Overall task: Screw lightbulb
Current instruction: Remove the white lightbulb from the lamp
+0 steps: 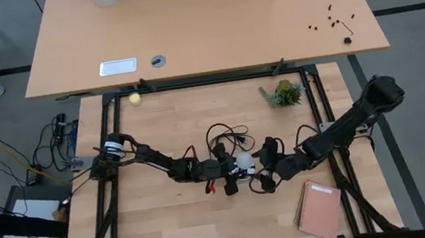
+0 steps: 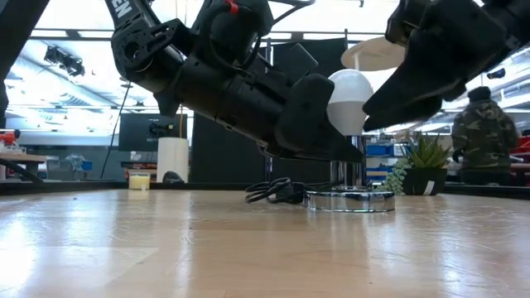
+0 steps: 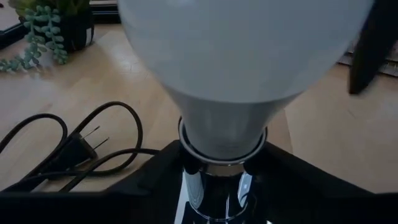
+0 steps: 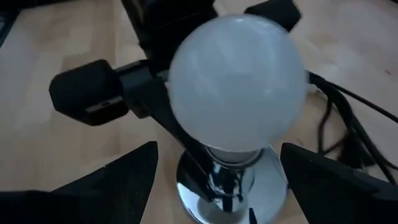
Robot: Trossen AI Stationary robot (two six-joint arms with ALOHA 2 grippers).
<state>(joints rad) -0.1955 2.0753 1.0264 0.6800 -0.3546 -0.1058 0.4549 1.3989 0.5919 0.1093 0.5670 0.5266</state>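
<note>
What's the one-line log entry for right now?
lightbulb: upright in socket | left gripper: at bulb neck | right gripper: open, straddling bulb

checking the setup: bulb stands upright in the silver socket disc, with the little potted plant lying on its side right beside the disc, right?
Not quite. The lightbulb does stand upright in the silver socket disc, but the potted plant stands upright, well away near the table's far edge, as the high view shows.

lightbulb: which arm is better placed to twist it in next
Probably the right. Its gripper stands open around the lightbulb, which sits upright in the socket. The left gripper is low at the socket stem.
</note>
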